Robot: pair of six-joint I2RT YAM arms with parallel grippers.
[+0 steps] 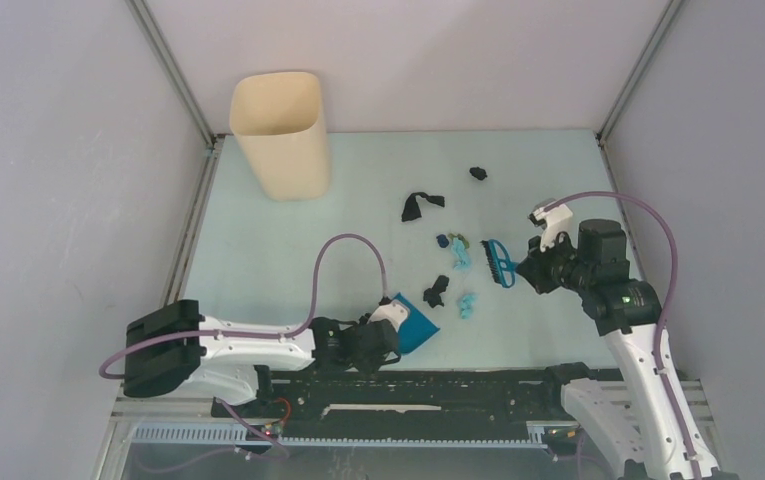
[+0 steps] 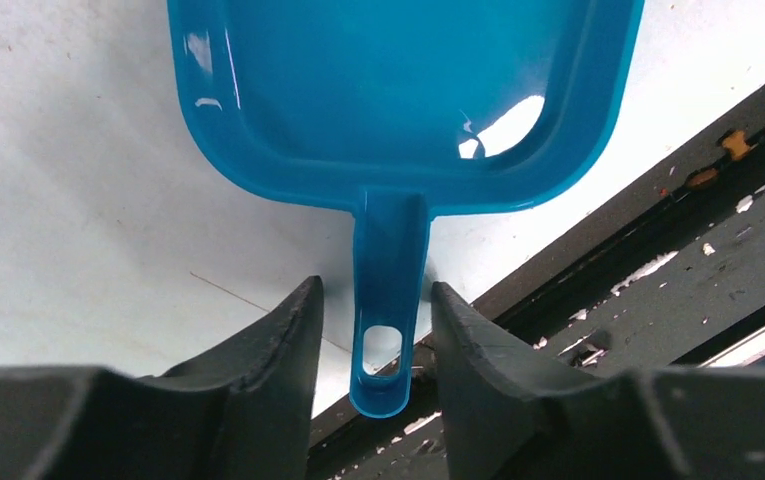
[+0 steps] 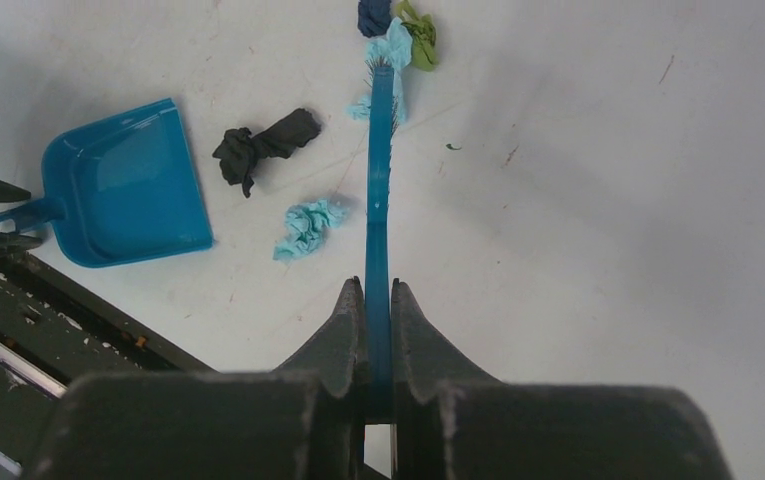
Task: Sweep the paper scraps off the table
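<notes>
Several paper scraps lie on the pale table (image 1: 258, 250): a black strip (image 1: 421, 205), a small black bit (image 1: 478, 173), a dark blue and green pair (image 1: 450, 241), a light blue bit (image 1: 463, 257), a black bit (image 1: 436, 291) and a light blue bit (image 1: 467, 304). My right gripper (image 3: 377, 295) is shut on the blue brush (image 3: 378, 180). The brush is above the table, clear of the light blue scrap (image 3: 393, 45), which lies by the green one (image 3: 418, 30). My left gripper (image 2: 376, 330) is open, with its jaws either side of the blue dustpan's handle (image 2: 388, 250) and a gap on each side.
A beige bin (image 1: 278, 135) stands at the far left of the table. The dustpan (image 1: 416, 322) lies near the front edge, by the black rail (image 1: 438, 385). A black scrap (image 3: 263, 145) and a light blue scrap (image 3: 308, 225) lie between the dustpan (image 3: 123, 185) and the brush.
</notes>
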